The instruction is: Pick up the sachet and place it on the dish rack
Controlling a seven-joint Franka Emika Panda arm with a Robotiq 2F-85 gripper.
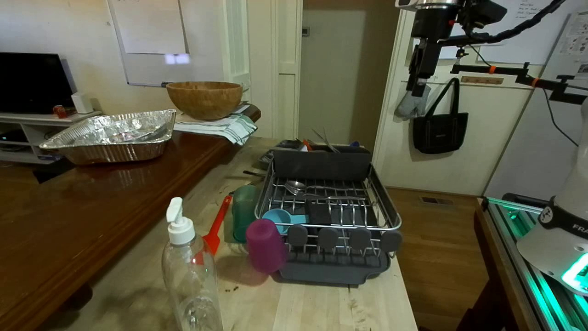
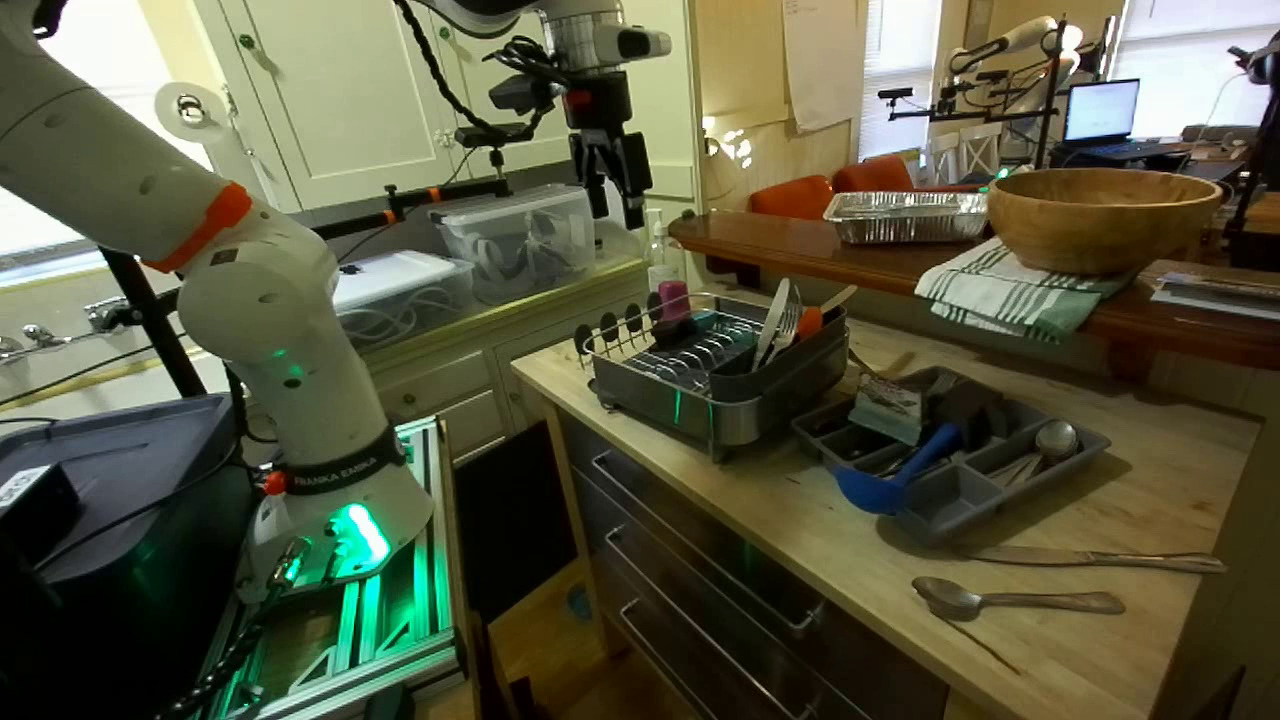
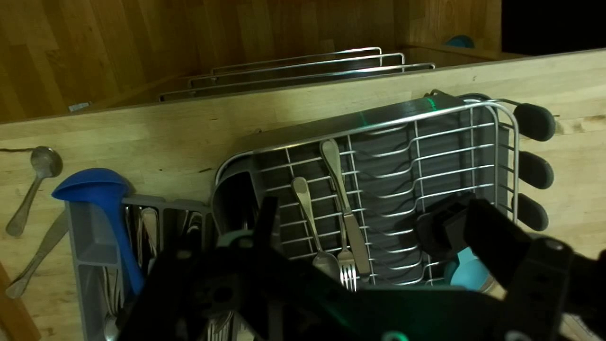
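The dish rack is large and dark grey with silver wire tines. It stands on the wooden counter in both exterior views and fills the middle of the wrist view. A spoon, fork and knife lie on its wires, with a black item and a light blue scoop. My gripper hangs high above the counter, well apart from the rack. In the wrist view its fingers are spread wide with nothing between them. No purplish-pink packet shows; the sachet is the pale blocky item in the grey cutlery tray.
A magenta cup, green cup, red spatula and clear pump bottle stand beside the rack. A grey cutlery tray holds a blue ladle and a pale blocky item. A raised brown counter borders one side.
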